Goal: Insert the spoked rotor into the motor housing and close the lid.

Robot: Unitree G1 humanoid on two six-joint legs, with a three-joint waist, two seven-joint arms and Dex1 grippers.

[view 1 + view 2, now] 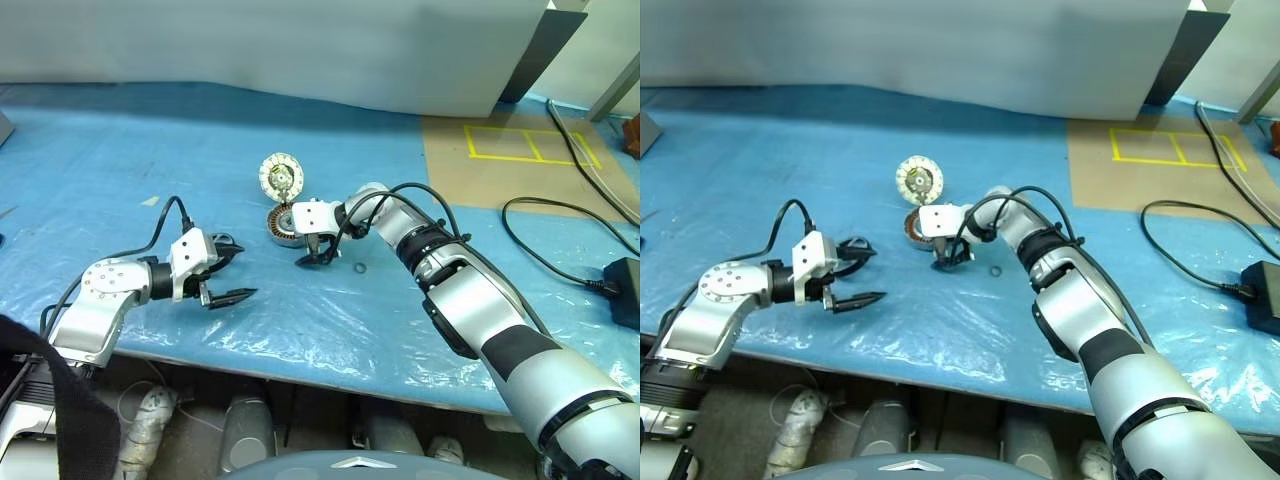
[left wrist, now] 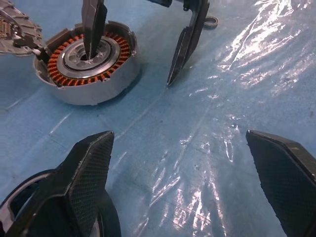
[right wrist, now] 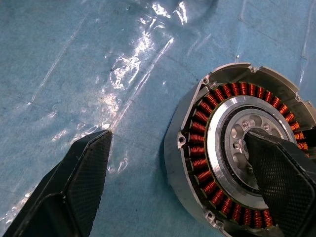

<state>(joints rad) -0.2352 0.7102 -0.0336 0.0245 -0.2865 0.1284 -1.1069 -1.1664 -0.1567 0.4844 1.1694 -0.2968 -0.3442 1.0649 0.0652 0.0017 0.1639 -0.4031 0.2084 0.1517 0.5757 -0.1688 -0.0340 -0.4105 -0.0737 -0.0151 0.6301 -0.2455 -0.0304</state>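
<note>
While the motor housing (image 1: 281,226) sits open about the middle of the desk (image 1: 120,160), its lid (image 1: 281,177) tipped up on the side toward the far edge with the cream face showing, the right end effector (image 1: 316,258) hangs over it with jaws spread wide: one finger (image 3: 276,173) reaches down over the silver centre inside the copper windings, the other (image 3: 84,168) stands outside the wall above bare desk. It pinches nothing. A small dark ring (image 1: 359,268) lies flat on the desk just beside that end effector, toward the desk's right edge; it is far too small to be the spoked rotor. The step in hand is at the housing, not fetching the ring. The right finger should lift straight out of the bore when it leaves, so it does not drag or tip the housing. The left end effector (image 1: 246,270), also spread and empty, hovers near the front edge, well apart from the housing; it could steady the wall during insertion.
</note>
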